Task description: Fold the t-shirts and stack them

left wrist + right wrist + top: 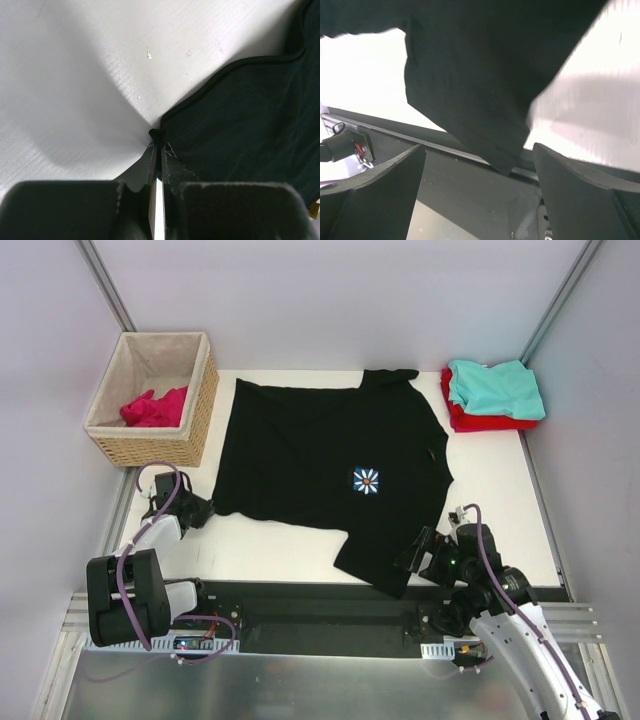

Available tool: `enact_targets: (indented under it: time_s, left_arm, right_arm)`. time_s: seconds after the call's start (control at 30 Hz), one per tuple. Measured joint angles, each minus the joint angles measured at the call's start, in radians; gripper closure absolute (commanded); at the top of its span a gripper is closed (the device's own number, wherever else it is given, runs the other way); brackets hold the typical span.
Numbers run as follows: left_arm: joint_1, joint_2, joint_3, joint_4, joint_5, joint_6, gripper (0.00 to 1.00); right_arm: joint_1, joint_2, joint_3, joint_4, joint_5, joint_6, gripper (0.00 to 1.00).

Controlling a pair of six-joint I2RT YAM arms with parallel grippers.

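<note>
Table (490,502): black tee (310,455), basket (160,448) far-L, red tee (478,423) far-R, prob. folded

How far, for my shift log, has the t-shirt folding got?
Done: the teal tee lies folded on the red tee at the far right corner. In hand: the black tee is spread flat; the left gripper is shut on its near hem corner, the right gripper open at its near sleeve. Left: folding and stacking the black one, then the pink tee in the basket.

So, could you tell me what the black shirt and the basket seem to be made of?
The black shirt looks like soft matte cloth, perhaps cotton: it lies limp, with stitched hems. The basket looks like woven wicker in tan strands, with a beige cloth lining.
</note>
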Motion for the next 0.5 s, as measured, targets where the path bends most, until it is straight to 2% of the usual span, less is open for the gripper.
enact_targets:
  time_s: [0.27,0.5]
  left_arm:
    - [0.0,0.0,-0.003,0.005,0.012,-0.001,1.0]
    - [0.0,0.006,-0.005,0.014,0.029,-0.002,1.0]
  right_arm:
    - [0.005,0.025,-0.025,-0.08,-0.043,0.018,0.07]
    - [0.024,0.142,-0.063,-0.047,-0.079,0.016,0.13]
